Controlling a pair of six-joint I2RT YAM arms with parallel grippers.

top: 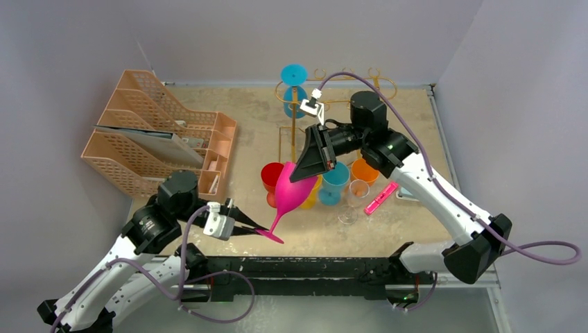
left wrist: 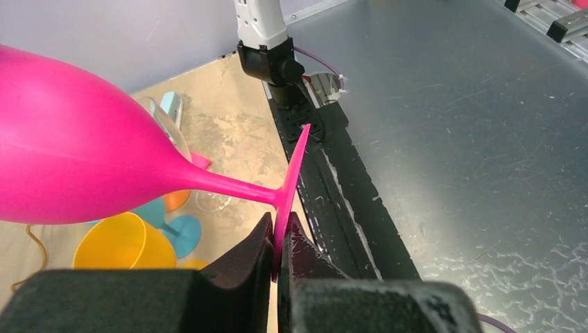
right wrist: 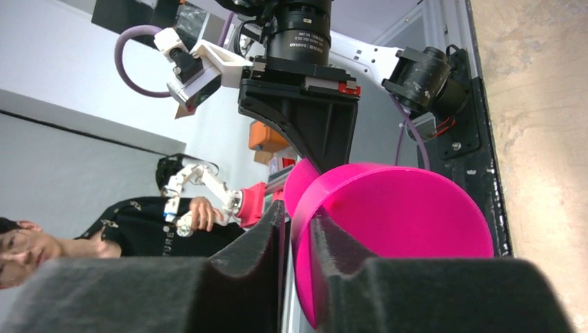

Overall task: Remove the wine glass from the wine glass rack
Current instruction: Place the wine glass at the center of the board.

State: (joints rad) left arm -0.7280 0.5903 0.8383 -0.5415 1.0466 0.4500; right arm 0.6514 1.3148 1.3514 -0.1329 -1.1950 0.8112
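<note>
The pink wine glass [top: 290, 191] hangs tilted in the air above the table's middle, off the gold wire rack [top: 375, 72] at the back. My left gripper [top: 258, 230] is shut on the glass's foot [left wrist: 295, 173]; the foot's disc is pinched between the pads [left wrist: 253, 253]. My right gripper [top: 305, 173] straddles the bowl's rim [right wrist: 402, 215], one finger inside the bowl and one outside. A thin gap shows beside the outer finger [right wrist: 267, 236]. A teal glass [top: 294, 75] still hangs upside down on the rack.
Peach mesh file trays [top: 159, 135] stand at the left. Under the glass are a red cup [top: 270, 175], a yellow cup [left wrist: 114, 243], a teal glass [top: 336, 177], an orange cup [top: 364, 170], a clear glass [top: 357, 191] and a pink highlighter [top: 381, 197].
</note>
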